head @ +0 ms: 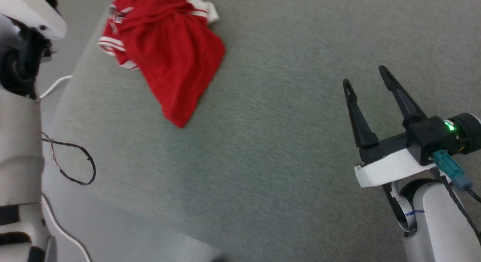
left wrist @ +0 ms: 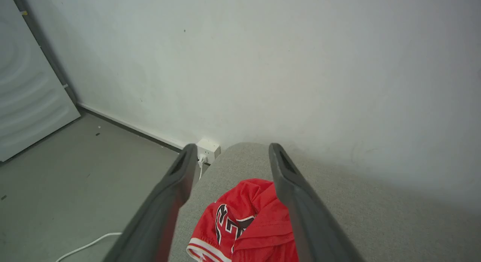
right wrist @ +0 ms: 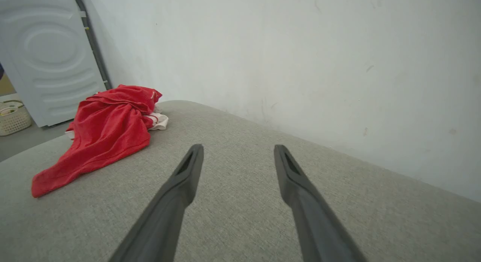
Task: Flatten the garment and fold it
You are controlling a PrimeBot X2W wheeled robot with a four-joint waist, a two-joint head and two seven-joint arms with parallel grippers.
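Garment (head: pixel 169 55) lies near left end effector (left wrist: pixel 232 147), right end effector (head: pixel 364 74) aside, both spread.

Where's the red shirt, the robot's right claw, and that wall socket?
garment (head: pixel 169 59): head view, on the crumpled red body cloth.
right gripper (head: pixel 364 75): head view, midway between its two open fingertips.
wall socket (left wrist: pixel 207 149): left wrist view, on its white face.

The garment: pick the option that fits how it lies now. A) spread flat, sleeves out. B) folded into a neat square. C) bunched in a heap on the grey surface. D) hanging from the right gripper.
C: the garment lies rumpled on the grey surface, with the open right gripper well apart from it.
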